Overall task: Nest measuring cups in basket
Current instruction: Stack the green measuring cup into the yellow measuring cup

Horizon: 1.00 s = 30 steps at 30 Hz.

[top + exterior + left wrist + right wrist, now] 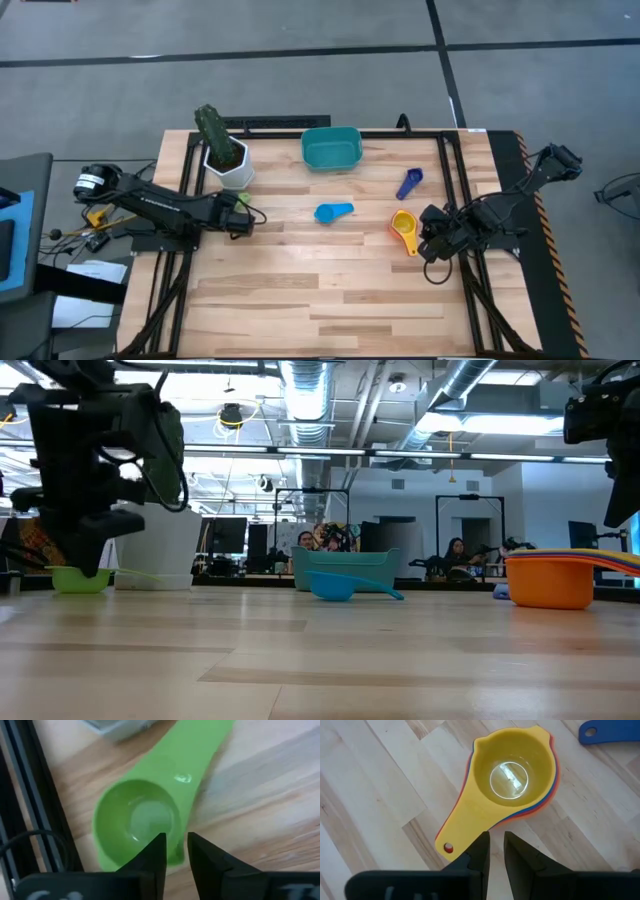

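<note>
Green plastic shows between the dark fingers of the left gripper [175, 851]: a small green measuring cup [140, 820] sits on the pale wooden table [300, 300] by the left rail, just beside the white pot [230, 170] with its tall green plant [215, 130]. The left gripper's fingers stand a narrow gap apart right at the cup's rim, one tip over the bowl and the other just outside it (whether they actually pinch the wall, I cannot tell).

Across the table, the right gripper [496, 845] hovers close over a nested stack of measuring cups [404, 228], yellow on top with orange, red and blue edges peeking out underneath. Its fingers are also only narrowly apart, poised near the yellow handle and holding nothing.

The teal rounded plastic basket [331, 148] sits at the far edge of the table, about midway across, well apart from both grippers. In front of it a light blue measuring cup [333, 212] lies alone on the boards, and a dark blue measuring cup [409, 183] lies between the basket and the yellow stack. From table height the basket stands behind the light blue cup, with people seated far back in the room
</note>
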Each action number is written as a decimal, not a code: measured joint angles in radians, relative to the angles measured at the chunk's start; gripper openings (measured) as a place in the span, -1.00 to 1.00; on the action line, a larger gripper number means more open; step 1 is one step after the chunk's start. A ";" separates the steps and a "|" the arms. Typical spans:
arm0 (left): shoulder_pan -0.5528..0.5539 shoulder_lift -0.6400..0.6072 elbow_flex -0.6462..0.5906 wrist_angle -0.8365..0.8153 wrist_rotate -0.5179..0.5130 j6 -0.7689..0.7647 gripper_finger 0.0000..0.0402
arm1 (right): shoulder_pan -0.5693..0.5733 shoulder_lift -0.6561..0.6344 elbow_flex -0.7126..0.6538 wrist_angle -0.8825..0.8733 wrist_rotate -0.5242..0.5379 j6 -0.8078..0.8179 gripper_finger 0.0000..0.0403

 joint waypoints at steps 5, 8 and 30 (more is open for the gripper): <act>-0.010 0.000 -0.016 0.033 0.003 0.075 -0.74 | 0.000 0.000 0.000 -0.001 -0.002 0.004 -0.59; -0.041 0.000 -0.003 0.103 -0.001 0.235 -0.93 | 0.000 0.000 0.000 0.004 -0.002 0.005 -0.59; -0.276 0.368 0.371 0.758 -0.075 1.720 -0.98 | -0.064 0.143 0.000 0.751 0.098 -0.284 -0.47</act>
